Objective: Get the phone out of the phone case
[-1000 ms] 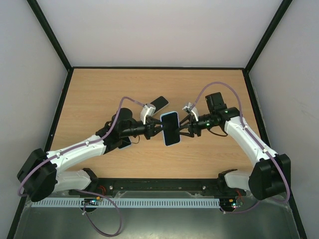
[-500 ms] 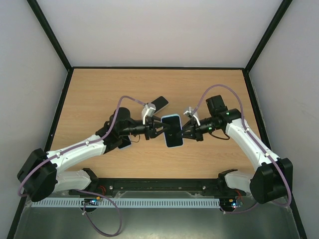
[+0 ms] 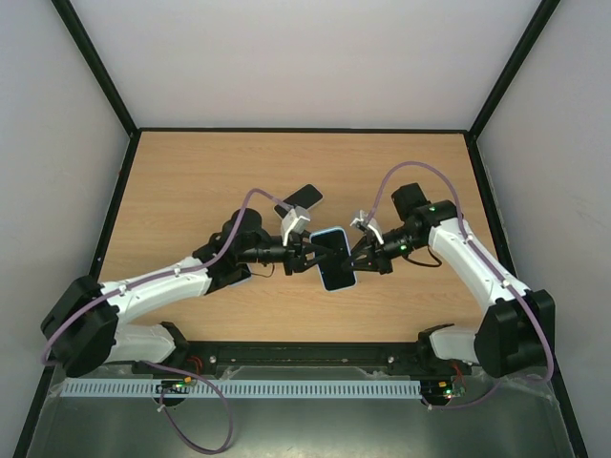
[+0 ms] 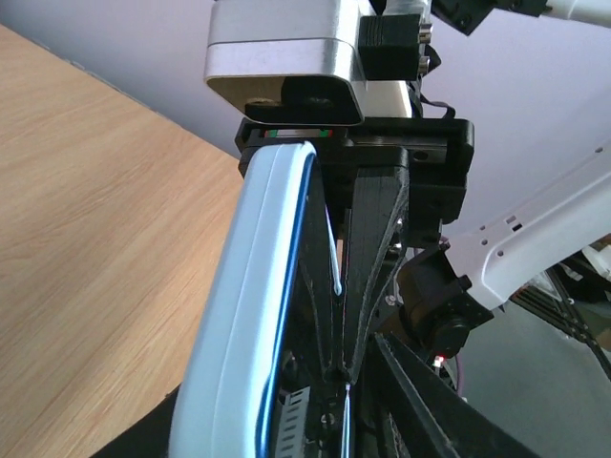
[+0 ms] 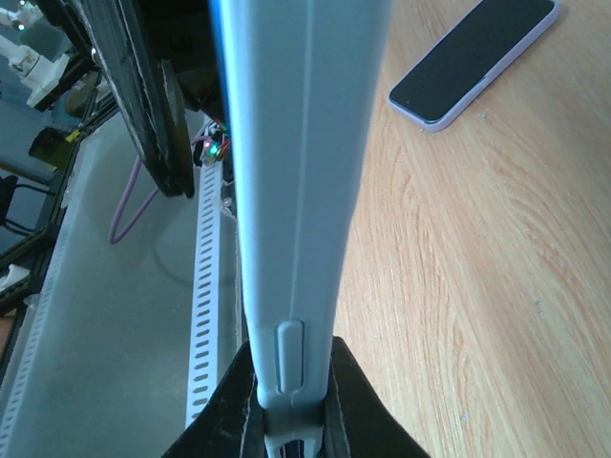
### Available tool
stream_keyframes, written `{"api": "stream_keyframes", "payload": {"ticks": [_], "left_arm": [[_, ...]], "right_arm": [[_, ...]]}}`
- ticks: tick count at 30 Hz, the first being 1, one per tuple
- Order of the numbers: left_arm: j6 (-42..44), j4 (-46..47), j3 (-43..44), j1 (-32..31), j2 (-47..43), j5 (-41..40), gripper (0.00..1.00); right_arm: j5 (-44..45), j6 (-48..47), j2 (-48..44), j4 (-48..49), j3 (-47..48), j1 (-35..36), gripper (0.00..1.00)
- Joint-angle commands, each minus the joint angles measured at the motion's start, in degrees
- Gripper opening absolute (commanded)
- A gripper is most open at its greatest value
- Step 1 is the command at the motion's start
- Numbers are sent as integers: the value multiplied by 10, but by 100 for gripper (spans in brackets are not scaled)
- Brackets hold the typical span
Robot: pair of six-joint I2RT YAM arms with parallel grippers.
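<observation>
Right gripper (image 5: 289, 415): pinches one long edge of the light-blue phone case (image 5: 296, 172), fingers either side of its side button (image 5: 289, 358). Left gripper (image 3: 311, 256): part open around the opposite long edge, so equally near. Held aloft between both, above the table (image 3: 191, 181), with the phone (image 3: 336, 256) not yet out, screen up. Long axis crosswise to the line joining the grippers, running far to near. Second phone (image 3: 303, 198) flat on the wood just beyond.

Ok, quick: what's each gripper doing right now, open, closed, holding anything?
Left gripper: part open, loose around one long edge of the blue cased phone.
Right gripper: closed on the opposite edge of it.
</observation>
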Motion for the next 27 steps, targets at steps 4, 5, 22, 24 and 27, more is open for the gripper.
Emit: {"api": "stream_keyframes", "payload": {"ticks": [4,5,22,24,27], "left_arm": [[22,25,37,-17,34,55,30],[22,26,37,-18,33,57,28],[-12,59,-11,4,-12,53,36],[-12,59,-13,5,-11,57,32],[-13,64,-14,5,-9,63,25]], "right_arm": [[-16,-70,20,-71,30,6,2],[-16,-71,19,-70,30,6,2],[-16,-58,10,-56,27,7,2],[-17,-57,11,-56,27,7,2],[-18,-53,12,-52,28,7,2]]}}
